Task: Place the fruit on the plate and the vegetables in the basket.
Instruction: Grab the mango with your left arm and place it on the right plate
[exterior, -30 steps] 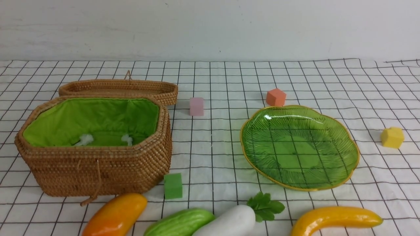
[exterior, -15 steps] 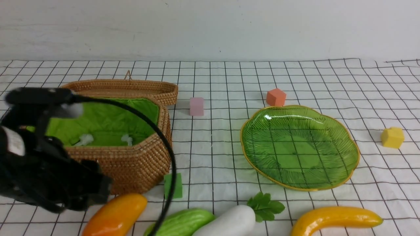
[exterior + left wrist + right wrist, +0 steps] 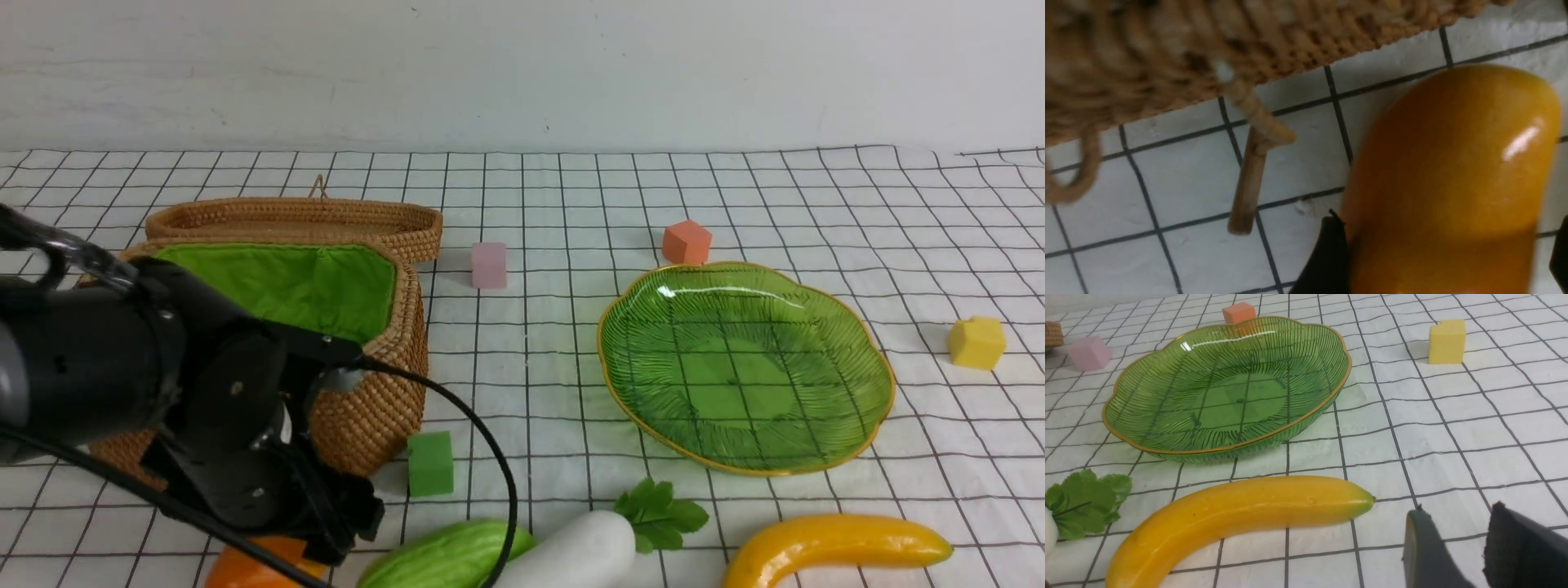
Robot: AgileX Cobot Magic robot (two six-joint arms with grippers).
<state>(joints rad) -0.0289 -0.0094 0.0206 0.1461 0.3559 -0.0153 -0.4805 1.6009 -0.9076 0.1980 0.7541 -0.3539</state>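
Found left hand (image 3: 1445, 245) spread wide astride the mango (image 3: 1453, 155), low over the counter (image 3: 531, 367), just beside the front wall of the basket (image 3: 384, 392). Found right hand (image 3: 1457, 514) parted, gripping nothing, near the tip of the banana (image 3: 1241, 514). Noted gourd (image 3: 449, 555), radish (image 3: 571, 555) and banana lying along the counter's near edge; plate (image 3: 743, 359) beyond the banana; basket lid (image 3: 294, 216) folded back.
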